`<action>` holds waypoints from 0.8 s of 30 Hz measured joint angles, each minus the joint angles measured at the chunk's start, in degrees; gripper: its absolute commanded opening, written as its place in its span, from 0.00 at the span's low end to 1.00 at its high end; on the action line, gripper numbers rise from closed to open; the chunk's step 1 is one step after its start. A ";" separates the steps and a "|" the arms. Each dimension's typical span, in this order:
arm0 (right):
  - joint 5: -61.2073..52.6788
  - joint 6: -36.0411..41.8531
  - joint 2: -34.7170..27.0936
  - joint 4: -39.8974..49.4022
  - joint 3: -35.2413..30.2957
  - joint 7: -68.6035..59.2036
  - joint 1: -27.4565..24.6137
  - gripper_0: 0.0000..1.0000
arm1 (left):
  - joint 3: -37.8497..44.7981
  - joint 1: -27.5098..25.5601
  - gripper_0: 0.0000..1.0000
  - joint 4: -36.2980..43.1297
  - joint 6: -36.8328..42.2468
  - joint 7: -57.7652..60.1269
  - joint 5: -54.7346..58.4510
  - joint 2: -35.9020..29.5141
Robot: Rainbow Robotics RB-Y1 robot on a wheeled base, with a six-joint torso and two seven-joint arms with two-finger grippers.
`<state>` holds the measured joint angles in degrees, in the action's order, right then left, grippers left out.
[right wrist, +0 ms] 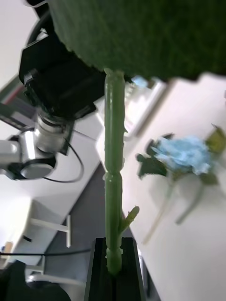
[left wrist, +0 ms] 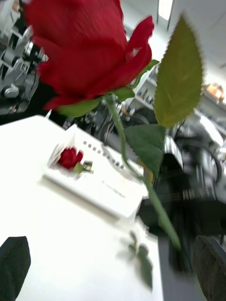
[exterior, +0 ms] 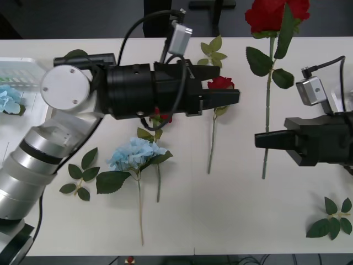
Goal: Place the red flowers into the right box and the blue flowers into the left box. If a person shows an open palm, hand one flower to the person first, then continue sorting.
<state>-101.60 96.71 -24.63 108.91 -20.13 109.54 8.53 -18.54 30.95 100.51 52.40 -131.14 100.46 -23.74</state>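
Observation:
My right gripper [exterior: 260, 141] is shut on the thin green stem of a red flower [exterior: 274, 15], whose bloom reaches past the table's far edge. In the right wrist view the stem [right wrist: 113, 188] stands clamped between the black fingers [right wrist: 96, 273]. My left gripper [exterior: 234, 98] hovers open over a second red flower [exterior: 221, 83] lying on the table; its fingers [left wrist: 14, 263] are spread wide. A third red flower [exterior: 161, 116] peeks out under the left arm. One blue flower [exterior: 134, 154] lies mid-table, another [exterior: 7, 100] in the left box [exterior: 22, 74]. The right box [left wrist: 106, 190] holds a red flower [left wrist: 69, 157].
Loose green leaf sprigs lie at the front left [exterior: 81, 178], the front right [exterior: 332, 220] and the far middle [exterior: 212, 52]. The left arm's bulky black wrist [exterior: 143, 91] spans the table's centre. Open tabletop lies between the two arms near the front edge.

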 measured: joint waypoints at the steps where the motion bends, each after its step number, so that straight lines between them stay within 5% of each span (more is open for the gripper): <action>1: 0.99 0.75 -1.05 0.00 -1.17 -0.62 0.00 0.00 | 1.26 0.00 1.00 0.00 1.87 0.03 0.00 -1.06; 11: 17.49 7.95 -12.57 0.05 -12.82 -9.10 0.00 0.00 | 14.36 -0.43 1.00 0.00 23.56 11.54 -6.05 -9.80; 24: 48.16 6.44 -20.94 -0.94 -14.77 -16.97 0.00 0.00 | 29.50 -10.17 1.00 1.33 39.90 16.44 -26.87 -11.81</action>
<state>-53.44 103.15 -45.57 107.97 -34.90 92.57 8.53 10.95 20.79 101.85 92.30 -114.70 73.59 -35.55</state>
